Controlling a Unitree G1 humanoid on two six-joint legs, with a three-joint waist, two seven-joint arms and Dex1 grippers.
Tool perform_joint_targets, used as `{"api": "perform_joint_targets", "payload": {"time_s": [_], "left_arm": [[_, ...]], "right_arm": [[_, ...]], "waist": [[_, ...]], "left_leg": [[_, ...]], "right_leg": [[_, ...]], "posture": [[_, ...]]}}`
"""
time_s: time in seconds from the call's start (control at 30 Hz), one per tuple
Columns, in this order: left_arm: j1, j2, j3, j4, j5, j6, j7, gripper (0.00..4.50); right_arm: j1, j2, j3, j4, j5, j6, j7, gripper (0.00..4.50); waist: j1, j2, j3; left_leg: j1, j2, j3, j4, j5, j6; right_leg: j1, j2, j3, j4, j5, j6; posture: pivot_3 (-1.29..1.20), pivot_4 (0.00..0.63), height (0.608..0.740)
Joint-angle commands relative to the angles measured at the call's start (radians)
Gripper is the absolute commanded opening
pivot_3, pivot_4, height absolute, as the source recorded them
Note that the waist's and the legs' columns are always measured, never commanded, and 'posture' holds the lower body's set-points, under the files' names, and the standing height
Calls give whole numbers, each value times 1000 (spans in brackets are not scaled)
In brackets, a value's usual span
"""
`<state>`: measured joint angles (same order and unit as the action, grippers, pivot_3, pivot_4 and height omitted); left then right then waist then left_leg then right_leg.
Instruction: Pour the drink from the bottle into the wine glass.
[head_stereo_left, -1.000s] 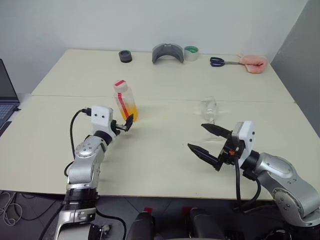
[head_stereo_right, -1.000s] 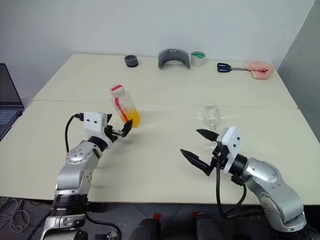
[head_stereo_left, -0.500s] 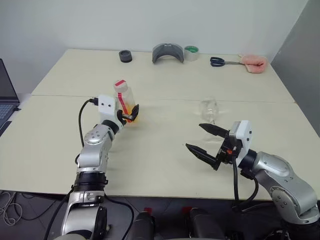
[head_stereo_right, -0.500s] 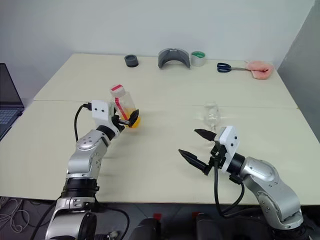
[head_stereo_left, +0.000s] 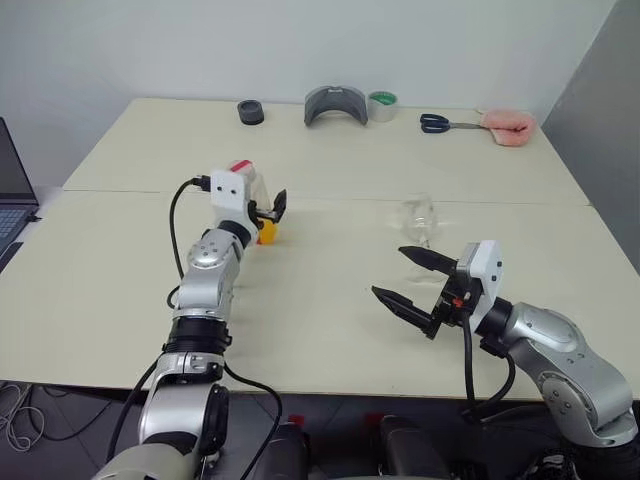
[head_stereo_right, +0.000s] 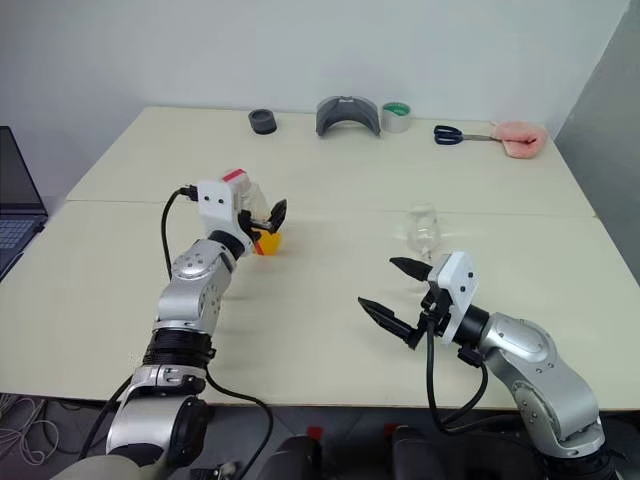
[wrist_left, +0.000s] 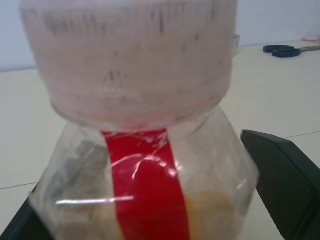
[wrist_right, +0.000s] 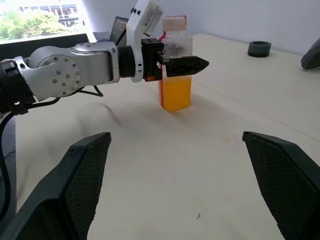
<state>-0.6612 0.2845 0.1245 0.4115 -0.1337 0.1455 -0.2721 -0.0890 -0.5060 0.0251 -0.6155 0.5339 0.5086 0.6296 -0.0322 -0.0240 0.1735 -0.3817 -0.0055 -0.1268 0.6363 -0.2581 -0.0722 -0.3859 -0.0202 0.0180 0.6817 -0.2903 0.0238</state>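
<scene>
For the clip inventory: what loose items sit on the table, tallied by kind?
Bottle: 1
Wine glass: 1
Tape rolls: 2, black and green
Scissors: 1
Grey curved piece: 1
Pink item: 1
Total: 7

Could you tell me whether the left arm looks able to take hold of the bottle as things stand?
Probably yes: the left pincer is open with its fingers either side of the bottle, up near the cap, and nothing stands between them.
</scene>
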Motion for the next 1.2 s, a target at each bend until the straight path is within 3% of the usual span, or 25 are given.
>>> {"api": "perform_joint_targets", "payload": {"time_s": [0.03,0.5,0.6,0.83,1.07,1.2], "left_arm": [[-24,3,1,-9,8,-24,7,4472],[-10,15,-5,-42,49,-19,49,4472],[-9,13,-5,-44,47,-21,46,3848],[-13,4,0,-45,35,-14,45,1849],[27,-6,5,-121,22,4,47,1778],[69,-11,-14,-204,-41,23,-53,1778]], "right_arm": [[-7,-4,-6,-31,9,-7,1,4500],[-31,-9,-13,-40,18,31,-9,4500],[-33,-10,-14,-39,19,33,-7,4500],[-36,-12,-15,-37,15,34,-5,4500],[-29,-10,-17,-41,10,30,-9,4500],[-27,-7,-24,-45,6,24,-16,4500]], "waist": [[0,0,0],[0,0,0],[0,0,0],[0,0,0],[0,0,0],[1,0,0]], "left_leg": [[0,0,0,0,0,0],[0,0,0,0,0,0],[0,0,0,0,0,0],[0,0,0,1,0,0],[0,0,0,1,0,0],[-1,0,0,1,0,0]], "right_leg": [[0,0,0,0,0,0],[0,0,0,0,0,0],[0,0,0,0,0,0],[0,0,0,0,0,0],[0,0,0,0,0,0],[0,0,0,0,0,0]], "posture": [[0,150,740],[0,150,740],[0,150,740],[0,150,740],[0,150,740],[0,150,740]]}}
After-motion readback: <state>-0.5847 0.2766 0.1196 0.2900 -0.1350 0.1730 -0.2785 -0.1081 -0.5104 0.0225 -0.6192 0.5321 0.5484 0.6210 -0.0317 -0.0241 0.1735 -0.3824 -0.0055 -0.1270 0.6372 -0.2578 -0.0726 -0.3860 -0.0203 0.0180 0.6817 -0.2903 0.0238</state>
